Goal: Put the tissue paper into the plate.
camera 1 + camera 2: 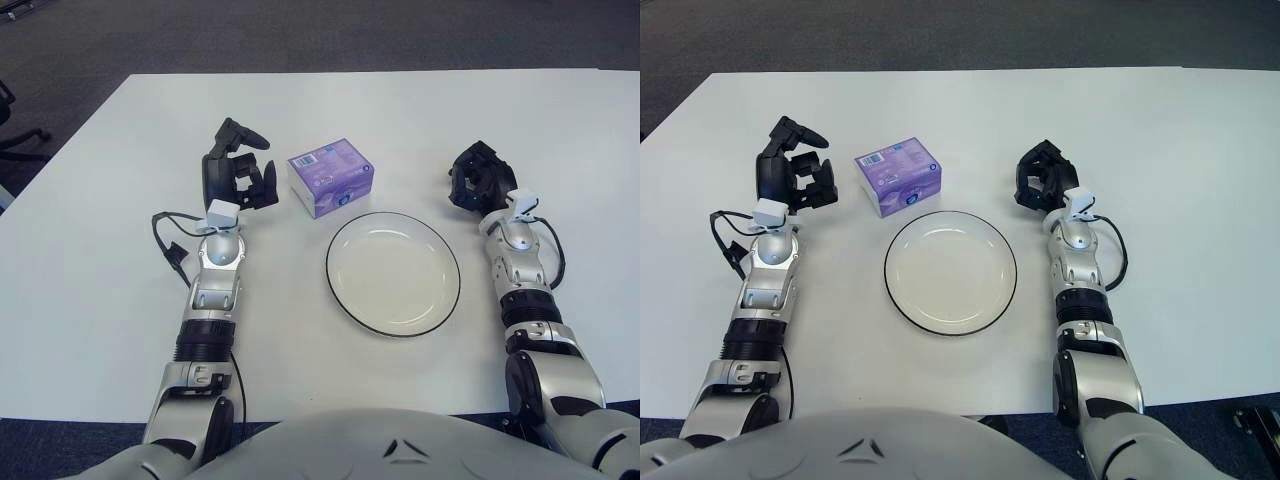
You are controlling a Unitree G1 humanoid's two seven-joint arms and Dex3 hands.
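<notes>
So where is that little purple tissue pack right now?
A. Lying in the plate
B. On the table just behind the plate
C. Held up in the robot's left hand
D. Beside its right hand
B: the purple tissue pack sits on the table behind the empty plate, apart from the open left hand.

A white bench (pixel 400 110) is filling most of the view, with dark grey carpet floor (pixel 300 35) showing beyond its far edge and left side.

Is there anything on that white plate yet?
No. The plate shows only its bare white surface. The purple tissue pack sits on the table just behind its rim. What lies beneath the plate is hidden.
</notes>
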